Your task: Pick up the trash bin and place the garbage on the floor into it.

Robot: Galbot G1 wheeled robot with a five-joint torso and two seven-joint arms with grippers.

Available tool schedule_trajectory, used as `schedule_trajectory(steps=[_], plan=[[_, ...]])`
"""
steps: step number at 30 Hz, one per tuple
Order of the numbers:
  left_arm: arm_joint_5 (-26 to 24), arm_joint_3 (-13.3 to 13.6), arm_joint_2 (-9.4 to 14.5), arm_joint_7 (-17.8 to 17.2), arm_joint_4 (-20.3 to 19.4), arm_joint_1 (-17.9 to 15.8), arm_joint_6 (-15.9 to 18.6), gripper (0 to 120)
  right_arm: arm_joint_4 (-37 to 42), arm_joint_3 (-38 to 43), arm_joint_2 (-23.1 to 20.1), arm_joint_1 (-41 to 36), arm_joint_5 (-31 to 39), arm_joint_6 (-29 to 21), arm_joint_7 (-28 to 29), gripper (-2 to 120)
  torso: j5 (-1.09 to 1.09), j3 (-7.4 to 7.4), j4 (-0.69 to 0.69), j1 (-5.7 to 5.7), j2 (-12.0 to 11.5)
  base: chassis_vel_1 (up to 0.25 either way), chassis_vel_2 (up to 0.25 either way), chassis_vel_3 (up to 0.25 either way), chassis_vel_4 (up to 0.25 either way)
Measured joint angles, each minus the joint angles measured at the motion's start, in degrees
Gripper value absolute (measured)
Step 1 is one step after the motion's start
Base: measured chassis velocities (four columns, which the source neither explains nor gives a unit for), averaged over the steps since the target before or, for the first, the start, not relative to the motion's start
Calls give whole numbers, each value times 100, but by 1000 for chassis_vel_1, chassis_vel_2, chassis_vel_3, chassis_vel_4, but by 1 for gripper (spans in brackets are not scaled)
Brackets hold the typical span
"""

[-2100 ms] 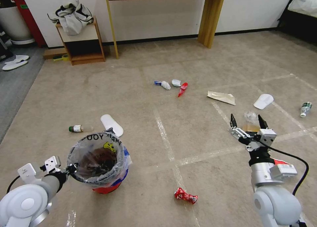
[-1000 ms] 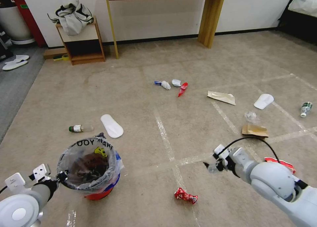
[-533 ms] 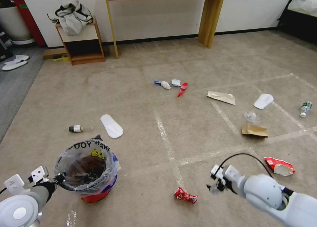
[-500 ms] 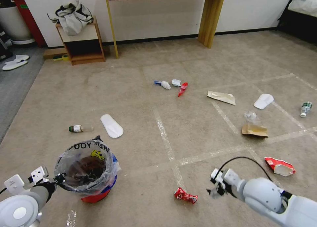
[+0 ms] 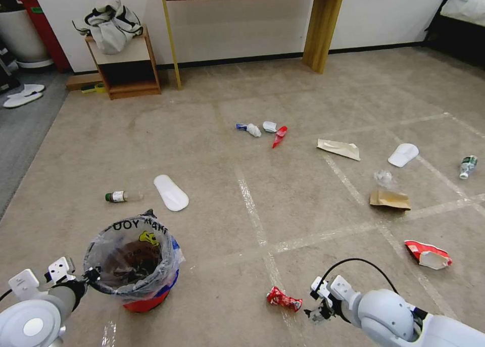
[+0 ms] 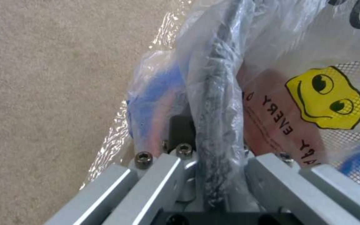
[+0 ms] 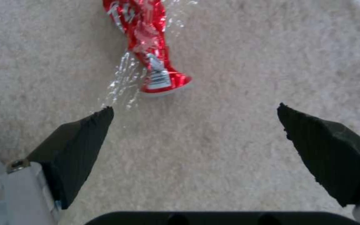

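Carpeted floor (image 5: 212,150), beige, crossed by strips of clear tape.

Trash bin (image 5: 146,286): small, round, red, lined with a clear plastic bag printed with black letters and a yellow face. Held at its rim by the left gripper (image 5: 91,276), whose jaws are clamped on the bagged rim edge, as the left wrist view confirms (image 6: 213,175).

Right gripper (image 5: 317,306): low over the carpet, fingers (image 7: 76,147) spread wide apart, holding nothing. Red crumpled can (image 5: 284,299) lies on the carpet just beyond the fingertips, not between them and not touching; in the right wrist view it sits nearer one finger than the other (image 7: 151,47).

Other litter, all well apart from both grippers:
- White flat sole (image 5: 171,192), beyond the bin from the left gripper.
- Small green-capped bottle (image 5: 121,196), lying on its side near that sole.
- Red and white carton (image 5: 428,254), flattened, off to the right gripper's outer side.
- Tan paper bag (image 5: 389,199), with a bit of clear crumpled plastic (image 5: 383,177) just beyond it.
- Pale paper bag (image 5: 338,148), flat.
- Second white sole (image 5: 403,154) and second bottle (image 5: 468,166), far right.
- Cluster of white tissues (image 5: 255,130) and a red wrapper scrap (image 5: 279,136), far ahead.
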Motion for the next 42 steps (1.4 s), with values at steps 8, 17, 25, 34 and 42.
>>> schedule_trajectory(steps=[8, 17, 25, 34, 42], plan=[[32, -24, -36, 2, -7, 40, 0, 1, -181, -204, 247, 90, -22, 2, 40, 100, 0, 0, 0, 0, 0, 0, 0, 0, 0], [41, -28, -12, 15, -5, 51, 0, 1, -483, -370, 585, 211, -115, 4, 76, 99, 0, 0, 0, 0, 0, 0, 0, 0, 0], [52, 29, 22, 21, 9, 30, 0, 1, -719, -394, 749, 258, -180, 135, 83, 95, 0, 0, 0, 0, 0, 0, 0, 0, 0], [55, 65, 43, 22, 23, 4, 0, 1, -1020, -461, 964, 298, -259, 361, 124, 86, 0, 0, 0, 0, 0, 0, 0, 0, 0], [55, 80, 58, 22, 22, 0, 0, 1, -1216, -500, 1101, 336, -309, 504, 185, 70, 0, 0, 0, 0, 0, 0, 0, 0, 0]])
